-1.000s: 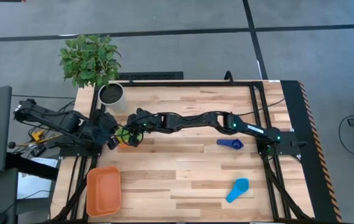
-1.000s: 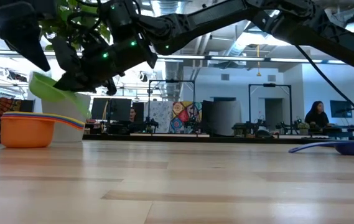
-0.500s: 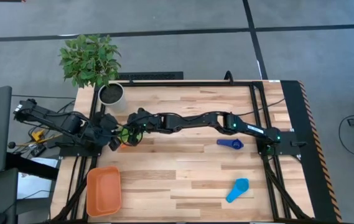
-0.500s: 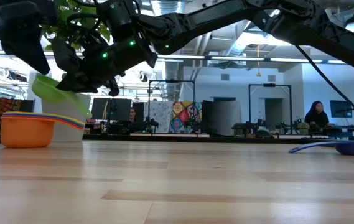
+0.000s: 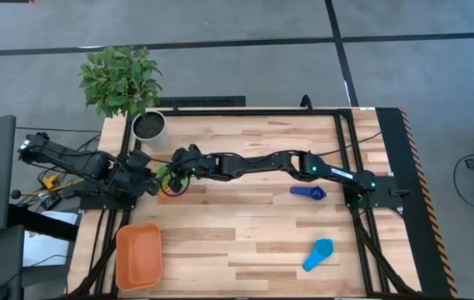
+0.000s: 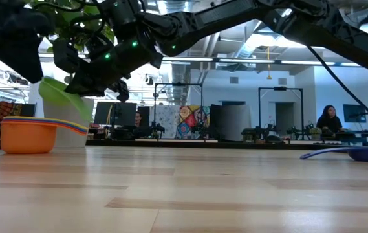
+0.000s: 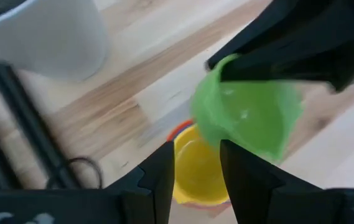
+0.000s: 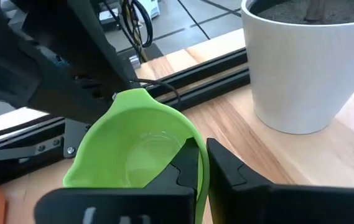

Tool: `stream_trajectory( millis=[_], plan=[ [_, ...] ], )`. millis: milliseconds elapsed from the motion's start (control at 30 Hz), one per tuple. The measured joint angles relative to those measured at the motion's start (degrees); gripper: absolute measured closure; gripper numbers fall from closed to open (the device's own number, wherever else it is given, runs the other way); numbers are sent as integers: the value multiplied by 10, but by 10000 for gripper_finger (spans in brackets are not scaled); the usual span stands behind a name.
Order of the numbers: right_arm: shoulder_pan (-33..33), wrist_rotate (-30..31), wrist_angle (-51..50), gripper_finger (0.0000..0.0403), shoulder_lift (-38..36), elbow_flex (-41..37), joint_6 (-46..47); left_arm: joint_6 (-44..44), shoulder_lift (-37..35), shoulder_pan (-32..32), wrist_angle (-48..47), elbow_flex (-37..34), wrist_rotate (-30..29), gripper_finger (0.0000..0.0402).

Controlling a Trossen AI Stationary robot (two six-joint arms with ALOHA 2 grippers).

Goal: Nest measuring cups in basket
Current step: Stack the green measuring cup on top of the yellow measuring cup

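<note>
My right gripper (image 5: 173,176) reaches across to the table's left side and is shut on a green measuring cup (image 5: 165,173), also seen in the low view (image 6: 61,97). The green cup hangs tilted above a stack of nested cups (image 6: 28,133), orange outside with a yellow cup (image 7: 195,174) on top; the stack stands on its base. My left gripper (image 7: 197,171) is open above the stack, a finger on either side of it and clear of it (image 6: 15,48). The orange basket (image 5: 139,254) lies at the near left. A dark blue cup (image 5: 309,192) and a light blue cup (image 5: 318,254) lie on the right. My right gripper holds the green cup by its wall at the rim (image 8: 196,155), one finger (image 8: 188,167) inside the bowl and one (image 8: 226,169) outside. It comes from the table's right, slanting down. The cup is lifted clear and tilted, its low edge just over the stack.
A white plant pot (image 5: 148,125) stands at the far left corner, right behind the stack, seen too in the right wrist view (image 8: 307,62). Black frame rails (image 5: 124,142) run along the table's edges. Bare wood lies in the middle (image 5: 237,225). A person (image 6: 329,120) sits far off in the room.
The green cup has tipped more steeply and sunk slightly toward the stack as my right gripper turned. My left gripper has drawn back a little toward the table's left edge.
</note>
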Motion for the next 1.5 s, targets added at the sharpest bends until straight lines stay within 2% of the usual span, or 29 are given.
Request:
stream_trajectory(
  millis=[300,767,1033,1233,1300,1500],
  plan=[
    [2,9,-22,372,0,8,5,4,47,0,20,0,-23,285],
    [-1,18,-37,371,0,10,31,-7,38,0,32,16,-26,285],
    [-1,20,-44,373,0,10,32,-2,37,-1,42,16,2,285],
    [-2,33,-46,371,0,10,32,45,37,-1,78,18,51,285],
    [-2,33,-46,372,0,10,32,47,37,-1,74,18,41,285],
    [2,32,-47,374,0,10,31,37,37,-1,73,17,-39,285]
  ],
)
